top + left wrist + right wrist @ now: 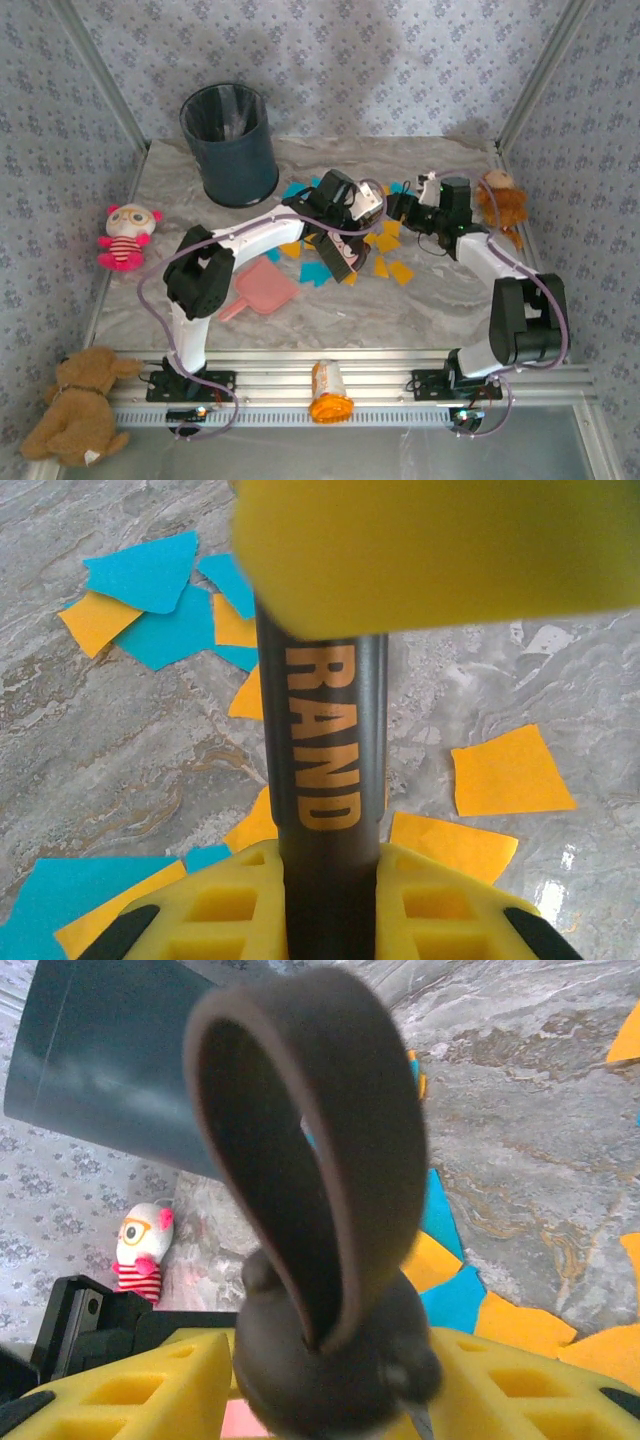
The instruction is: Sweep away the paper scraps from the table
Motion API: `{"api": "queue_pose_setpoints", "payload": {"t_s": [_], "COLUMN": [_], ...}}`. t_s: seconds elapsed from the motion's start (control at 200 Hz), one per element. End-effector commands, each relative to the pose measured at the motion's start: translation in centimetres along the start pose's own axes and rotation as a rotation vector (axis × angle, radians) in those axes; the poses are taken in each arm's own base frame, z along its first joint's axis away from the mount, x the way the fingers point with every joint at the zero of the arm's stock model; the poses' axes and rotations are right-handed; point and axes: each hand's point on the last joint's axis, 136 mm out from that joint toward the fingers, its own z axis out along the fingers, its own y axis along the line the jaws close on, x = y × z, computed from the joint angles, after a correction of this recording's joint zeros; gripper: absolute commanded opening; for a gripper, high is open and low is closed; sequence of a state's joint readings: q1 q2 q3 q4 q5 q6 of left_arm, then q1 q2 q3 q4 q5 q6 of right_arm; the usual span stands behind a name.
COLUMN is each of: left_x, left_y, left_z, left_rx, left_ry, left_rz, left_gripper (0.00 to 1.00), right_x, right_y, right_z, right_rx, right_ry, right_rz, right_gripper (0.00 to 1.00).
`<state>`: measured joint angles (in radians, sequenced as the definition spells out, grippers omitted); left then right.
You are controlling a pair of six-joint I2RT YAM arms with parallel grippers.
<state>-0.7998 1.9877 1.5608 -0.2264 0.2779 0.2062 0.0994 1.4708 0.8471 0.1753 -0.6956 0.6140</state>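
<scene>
Top view: arms (250, 232) hid some scraps (400, 271) mid-table. Left wrist: blurred finger (440, 550) covered the handle (322, 770) top, lettering partly hidden. Right wrist: blurred loop (320, 1140) hid pt of bin (100, 1070), cut at top edge.

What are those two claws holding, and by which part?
Left gripper grips the dark handle on its lettered shaft. Right gripper straddles the handle's looped end; whether it grips cannot be told.

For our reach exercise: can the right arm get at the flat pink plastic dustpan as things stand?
Probably not: the pink dustpan lies beyond the left arm, which crosses between, and the right gripper straddles a dark brown loop.
</scene>
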Motion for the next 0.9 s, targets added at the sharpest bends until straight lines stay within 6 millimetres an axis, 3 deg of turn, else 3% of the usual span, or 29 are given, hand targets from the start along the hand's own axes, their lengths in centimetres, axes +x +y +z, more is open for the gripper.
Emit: {"api": "queue_pose_setpoints", "payload": {"t_s": [0.0, 0.655, 0.894], "left_x": [-3.4, -3.8, -3.7], "left_y": [-0.8, -0.7, -0.6], "left_z": [-2.2, -2.2, -2.2], "left_rx": [0.012, 0.0, -0.005], "left_ry": [-0.102, -0.112, -0.108], "left_rz": [0.06, 0.083, 0.083], "left_gripper": [0.19, 0.19, 0.19], "right_x": [-0.4, 1.8, 1.8], "right_y": [1.1, 1.6, 1.3], "right_z": [0.7, 3.5, 3.8], "right_rx": [-0.039, -0.072, -0.052], "right_ry": [0.015, 0.142, 0.132], "right_rz": [-0.01, 0.01, 0.013], "right_gripper": [0.54, 0.49, 0.37]}}
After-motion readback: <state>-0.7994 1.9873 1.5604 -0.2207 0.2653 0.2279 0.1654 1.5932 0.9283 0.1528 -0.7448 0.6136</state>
